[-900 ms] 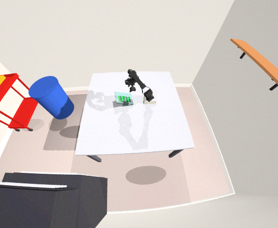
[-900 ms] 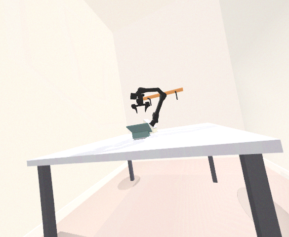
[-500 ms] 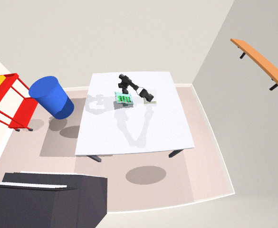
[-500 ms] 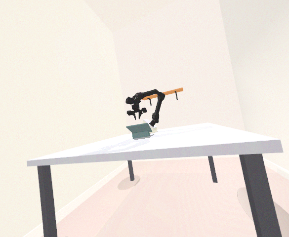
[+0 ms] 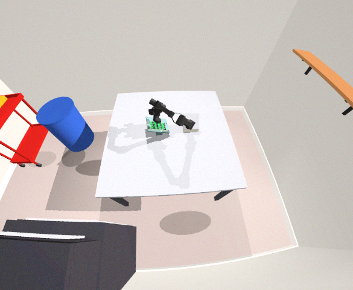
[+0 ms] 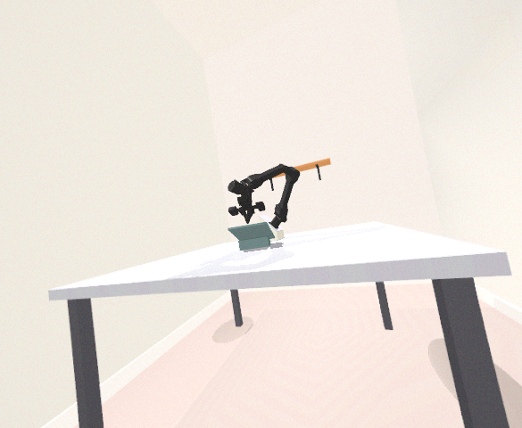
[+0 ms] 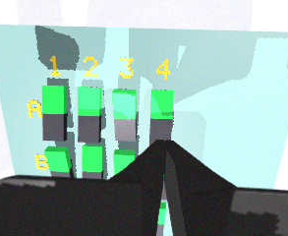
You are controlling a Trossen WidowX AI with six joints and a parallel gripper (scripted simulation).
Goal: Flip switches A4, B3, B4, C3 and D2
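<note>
The teal panel stands tilted on the table and bears rows of green-and-dark switches. My gripper is shut and empty, pointing down over the panel. In the wrist view its tips overlap the near, dark end of switch A4; whether they touch it, I cannot tell. A4 shows its green end on the far side. Switch B3 shows partly, beside the left finger. B4 and most of rows C and D are hidden behind the gripper. Which ends are raised is unclear.
Switches A1, A2 and A3 stand left of A4 in the wrist view. The white table carries the panel and the arm's pale base. A blue bin and red cart stand on the floor.
</note>
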